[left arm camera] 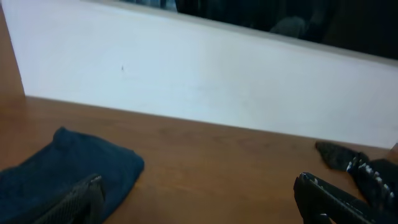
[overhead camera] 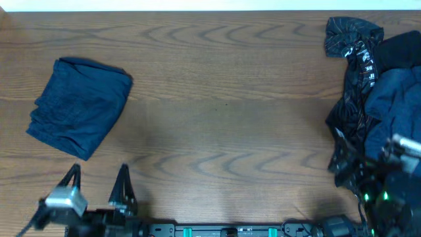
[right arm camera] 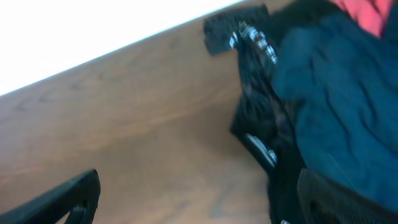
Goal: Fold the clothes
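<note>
A folded plain navy garment (overhead camera: 80, 106) lies at the table's left; it also shows in the left wrist view (left arm camera: 62, 168). A heap of clothes sits at the right edge: a black garment with white print (overhead camera: 355, 72) and crumpled navy cloth (overhead camera: 401, 99), seen in the right wrist view as black printed cloth (right arm camera: 255, 93) and navy cloth (right arm camera: 342, 106). My left gripper (overhead camera: 97, 181) is open and empty near the front edge, just below the folded garment. My right gripper (right arm camera: 199, 193) is open and empty, its right finger at the edge of the heap; in the overhead view the arm (overhead camera: 395, 171) overlaps the heap.
The wooden table (overhead camera: 223, 118) stretches between the folded piece and the heap. A white wall (left arm camera: 199, 81) borders the far edge. A bit of red cloth (right arm camera: 367, 12) shows at the top of the heap in the right wrist view.
</note>
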You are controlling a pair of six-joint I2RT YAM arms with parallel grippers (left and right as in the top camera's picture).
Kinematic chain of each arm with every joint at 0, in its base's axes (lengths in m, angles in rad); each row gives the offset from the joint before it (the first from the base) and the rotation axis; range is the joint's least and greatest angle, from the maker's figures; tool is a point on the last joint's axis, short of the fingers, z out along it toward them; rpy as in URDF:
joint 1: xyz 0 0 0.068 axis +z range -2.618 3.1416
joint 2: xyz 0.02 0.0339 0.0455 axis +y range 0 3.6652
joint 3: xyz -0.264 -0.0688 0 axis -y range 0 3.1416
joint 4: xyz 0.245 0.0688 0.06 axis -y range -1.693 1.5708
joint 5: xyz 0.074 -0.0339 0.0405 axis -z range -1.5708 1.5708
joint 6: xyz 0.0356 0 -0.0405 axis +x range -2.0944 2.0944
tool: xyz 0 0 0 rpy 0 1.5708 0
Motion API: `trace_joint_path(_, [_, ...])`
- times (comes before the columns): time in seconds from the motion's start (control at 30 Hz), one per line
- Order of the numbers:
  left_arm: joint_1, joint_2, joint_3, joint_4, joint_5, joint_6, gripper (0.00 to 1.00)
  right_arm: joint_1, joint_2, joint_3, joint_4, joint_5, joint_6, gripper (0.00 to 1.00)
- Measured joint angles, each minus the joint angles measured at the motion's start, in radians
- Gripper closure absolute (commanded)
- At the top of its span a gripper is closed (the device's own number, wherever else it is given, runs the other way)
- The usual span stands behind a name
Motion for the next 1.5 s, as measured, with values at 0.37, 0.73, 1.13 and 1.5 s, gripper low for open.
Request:
trace_joint_path(0.37, [0.0,-0.015,-0.002,-0.092,0.0,0.0,0.02,0.0,-0.02,-0.003,-0.235,0.013,0.013,0.01])
trace_joint_path(0.73, [0.0,-0.015,-0.003,-0.333,0.0,0.0,0.02,0.0,-0.02,-0.003,-0.237,0.014,0.018,0.01])
trace_joint_path(1.13, [0.0,-0.015,-0.006,-0.401,0.0,0.0,0.02,-0.091,-0.125,-0.142,0.096,-0.033,-0.116,0.01])
trace_joint_path(1.5, [0.0,-0.015,-0.01,-0.402,0.0,0.0,0.02,-0.156,-0.417,-0.647,0.663,-0.189,-0.302,0.01])
